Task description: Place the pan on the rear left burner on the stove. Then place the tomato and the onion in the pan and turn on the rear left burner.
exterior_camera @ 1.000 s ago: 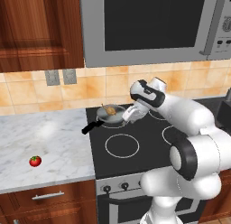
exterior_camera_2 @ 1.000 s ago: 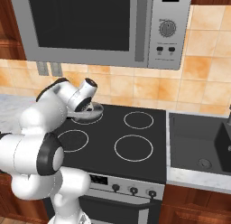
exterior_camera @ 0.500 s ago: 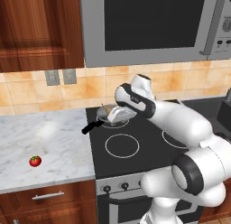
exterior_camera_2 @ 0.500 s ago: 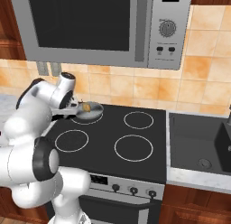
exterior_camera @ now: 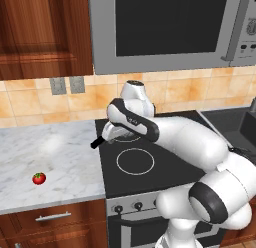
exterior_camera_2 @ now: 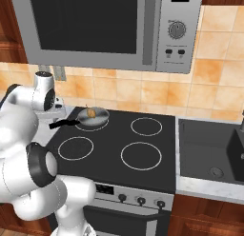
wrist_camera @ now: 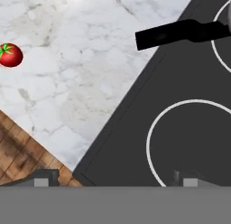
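now the onion (exterior_camera_2: 92, 114) sits in the pan (exterior_camera_2: 94, 117); the open, empty gripper (wrist_camera: 113, 180) must next reach the tomato (wrist_camera: 10, 55) on the counter (wrist_camera: 67, 74).

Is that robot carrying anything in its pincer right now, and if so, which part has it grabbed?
Nothing. The pincer is open and empty; the tomato lies apart on the counter.

We see the pan (exterior_camera_2: 93, 117) sitting on the rear left burner (exterior_camera_2: 92, 123) of the black stove (exterior_camera_2: 114, 149), its black handle pointing left toward the bench. The onion (exterior_camera_2: 91, 114) lies inside it, it seems upright. The tomato (exterior_camera: 39, 178) rests alone on the marble bench (exterior_camera: 45, 162), well apart from the stove.
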Tool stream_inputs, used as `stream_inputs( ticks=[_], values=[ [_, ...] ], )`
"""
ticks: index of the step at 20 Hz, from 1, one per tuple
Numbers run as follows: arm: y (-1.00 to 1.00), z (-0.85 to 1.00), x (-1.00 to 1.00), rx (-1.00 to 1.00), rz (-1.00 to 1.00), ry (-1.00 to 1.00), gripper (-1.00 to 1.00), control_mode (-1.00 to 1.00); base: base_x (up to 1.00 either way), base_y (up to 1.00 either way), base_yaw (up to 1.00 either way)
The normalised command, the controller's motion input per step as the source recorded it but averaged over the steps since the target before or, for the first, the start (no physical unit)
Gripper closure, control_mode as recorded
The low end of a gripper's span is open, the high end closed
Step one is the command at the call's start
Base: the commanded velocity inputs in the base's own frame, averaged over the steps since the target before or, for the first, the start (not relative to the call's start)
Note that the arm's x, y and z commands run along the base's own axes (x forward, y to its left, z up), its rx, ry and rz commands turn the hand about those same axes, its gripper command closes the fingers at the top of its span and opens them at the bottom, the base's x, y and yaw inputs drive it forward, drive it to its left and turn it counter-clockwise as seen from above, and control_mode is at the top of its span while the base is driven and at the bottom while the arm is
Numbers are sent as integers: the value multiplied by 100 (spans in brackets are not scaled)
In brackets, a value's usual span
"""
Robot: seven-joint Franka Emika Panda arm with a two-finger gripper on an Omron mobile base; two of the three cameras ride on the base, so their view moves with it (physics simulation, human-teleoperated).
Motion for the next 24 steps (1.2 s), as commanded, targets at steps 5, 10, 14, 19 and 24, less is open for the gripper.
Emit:
stream_inputs(
  ticks=[5,10,14,19,24],
  values=[
    [54,5,-5,-9,0,1,-100,-100,0,0,0],
    [54,0,-8,-3,0,2,-100,-100,0,0,0],
    [50,0,-12,-1,0,1,-100,-100,0,0,0],
    [51,0,-14,0,-1,2,-100,-100,0,0,0],
    [51,0,-14,0,-1,3,-100,-100,0,0,0]
  ],
)
